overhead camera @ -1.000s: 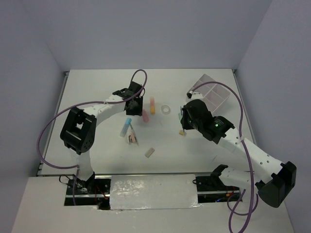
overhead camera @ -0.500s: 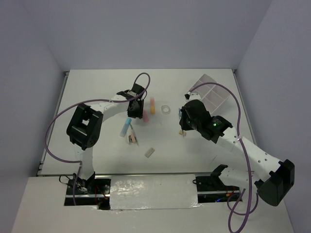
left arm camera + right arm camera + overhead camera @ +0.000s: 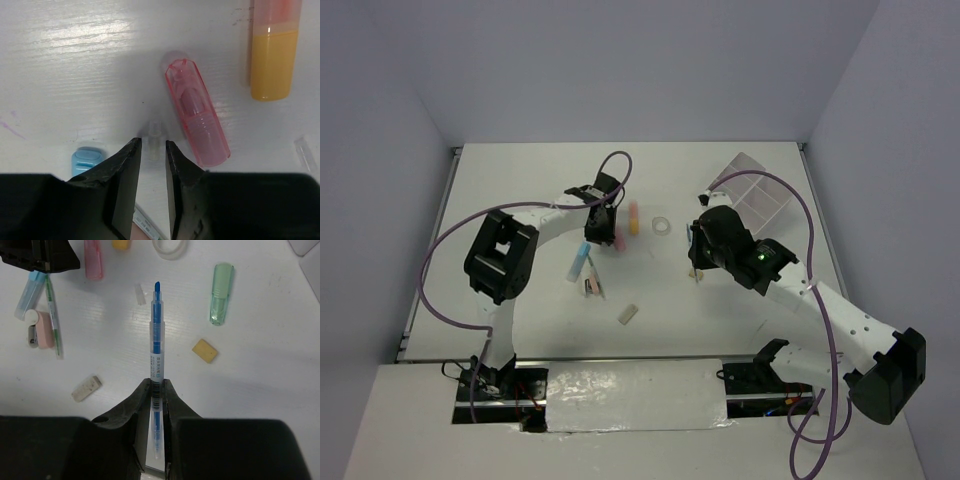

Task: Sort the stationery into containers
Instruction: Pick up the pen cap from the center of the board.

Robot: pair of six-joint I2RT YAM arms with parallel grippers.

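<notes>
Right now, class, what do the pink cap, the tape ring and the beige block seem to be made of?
Pink cap: glossy see-through plastic; its inner ribs show through.
Tape ring: probably clear film, whitish and translucent.
Beige block: matte, no shine, likely a rubber eraser.

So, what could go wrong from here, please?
The left gripper straddles a tiny clear cap, with the pink highlighter beside one finger: the cap may squirt away or the highlighter get nudged. The right gripper holds the blue pen by its rear half, so it may pivot.
</notes>
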